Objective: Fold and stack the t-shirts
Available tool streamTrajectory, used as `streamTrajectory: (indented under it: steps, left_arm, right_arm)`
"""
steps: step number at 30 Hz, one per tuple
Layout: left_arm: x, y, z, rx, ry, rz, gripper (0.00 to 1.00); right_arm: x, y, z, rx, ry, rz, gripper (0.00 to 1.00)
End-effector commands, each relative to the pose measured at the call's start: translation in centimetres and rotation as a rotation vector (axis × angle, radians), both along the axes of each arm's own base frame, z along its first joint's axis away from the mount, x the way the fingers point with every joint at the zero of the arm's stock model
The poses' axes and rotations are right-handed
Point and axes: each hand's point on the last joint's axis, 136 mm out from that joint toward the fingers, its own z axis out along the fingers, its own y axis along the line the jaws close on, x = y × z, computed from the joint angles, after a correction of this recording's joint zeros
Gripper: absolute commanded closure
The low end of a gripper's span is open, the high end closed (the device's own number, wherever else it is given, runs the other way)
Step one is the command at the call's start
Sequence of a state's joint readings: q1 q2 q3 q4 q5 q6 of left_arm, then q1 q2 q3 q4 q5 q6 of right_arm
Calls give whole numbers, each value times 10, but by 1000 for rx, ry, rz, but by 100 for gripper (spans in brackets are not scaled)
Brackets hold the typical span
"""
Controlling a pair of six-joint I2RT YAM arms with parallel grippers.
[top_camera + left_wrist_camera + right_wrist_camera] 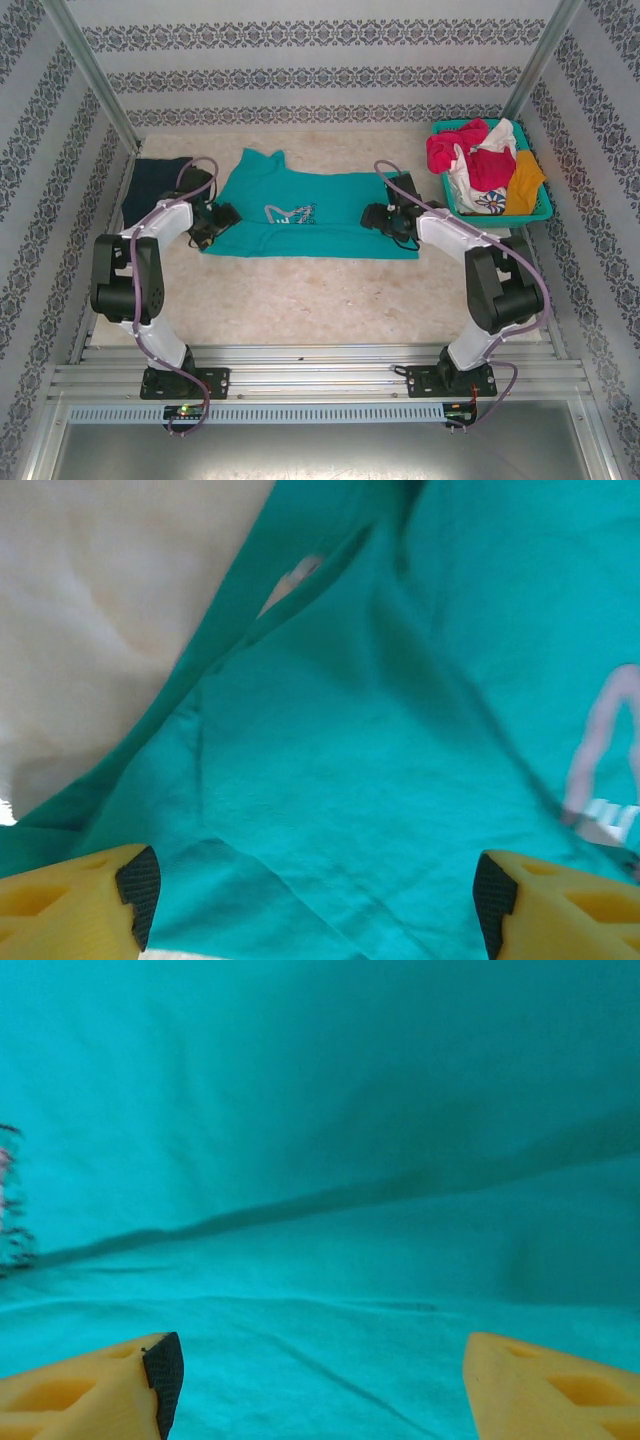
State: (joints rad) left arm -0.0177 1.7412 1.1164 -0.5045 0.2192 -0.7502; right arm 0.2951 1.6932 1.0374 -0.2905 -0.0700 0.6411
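Judging from how things lie, the job is in its early part. One teal t-shirt [320, 215] with a pale print lies spread across the back middle of the tabletop [300, 300], wide and mostly flat. Long creases run over it in both wrist views, but I cannot tell whether a first fold is already in it. The left hand [222, 218] sits low at its left edge and the right hand [378, 218] low at its right edge. Each has its fingers set well apart with only cloth below them and nothing clamped between.

A navy t-shirt [150, 185] lies as a small dark patch at the far left, just beside the left arm. It looks like the start of a stack, though how neatly it is folded is not clear. A magenta t-shirt [455, 148], a white t-shirt [470, 190] and an orange t-shirt [525, 180] are bundled unfolded in the teal lattice basket [545, 212] at the back right corner. So most of the folding is left to do, and the teal one needs finishing and moving onto the navy one.

The tabletop is a pale, mottled beige, matte and bare in front of the shirt. Patterned walls [300, 50] with ornate bands close in the back and both sides, and a ribbed aluminium rail [320, 380] at the near edge carries both arm bases
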Motion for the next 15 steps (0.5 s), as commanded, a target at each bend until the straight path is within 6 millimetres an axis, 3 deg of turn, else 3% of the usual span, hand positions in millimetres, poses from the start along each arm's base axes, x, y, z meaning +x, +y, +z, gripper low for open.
streamTrajectory:
  steps: [1, 9, 15]
  left_arm:
    - [2, 4, -22, -54, -17, 83, 18]
    - [-36, 6, -43, -86, 31, 124, 18]
    - [-85, 4, -52, -96, 99, 136, 18]
  right_arm:
    - [-12, -10, -24, 22, 67, -55, 27]
    - [-48, -29, -51, 28, 160, -99, 28]
    - [-80, -27, -63, 88, 236, -141, 29]
